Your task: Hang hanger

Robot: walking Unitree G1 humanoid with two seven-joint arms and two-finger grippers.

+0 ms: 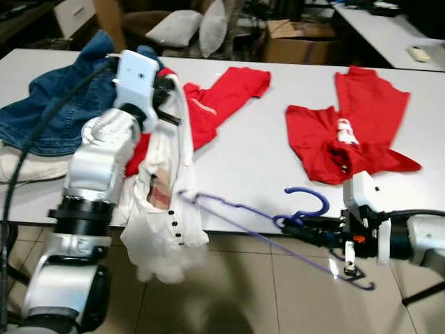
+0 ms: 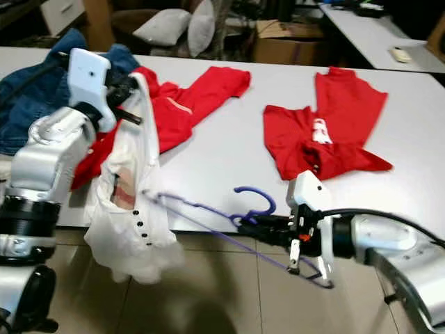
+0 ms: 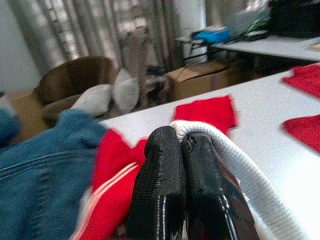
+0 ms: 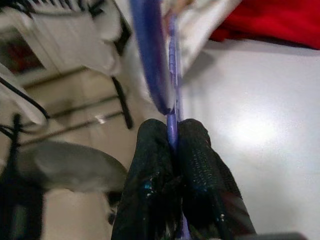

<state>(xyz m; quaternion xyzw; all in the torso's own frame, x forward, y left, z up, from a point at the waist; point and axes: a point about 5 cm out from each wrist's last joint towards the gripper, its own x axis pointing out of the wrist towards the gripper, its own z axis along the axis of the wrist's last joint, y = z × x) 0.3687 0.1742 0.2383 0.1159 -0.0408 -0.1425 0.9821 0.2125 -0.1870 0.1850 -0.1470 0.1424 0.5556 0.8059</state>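
A purple wire hanger hangs off the table's front edge, its hook up and one end in front of a white shirt. My right gripper is shut on the hanger's neck just below the hook; in the right wrist view the purple wire runs out from between the black fingers. My left gripper is raised above the table's left part and shut on the white shirt's ribbed collar, so the shirt dangles down past the table edge.
On the white table lie a red garment left of centre, a red shirt at the right and a blue denim jacket at the far left. Behind the table are cushions and cardboard boxes. Tiled floor lies below.
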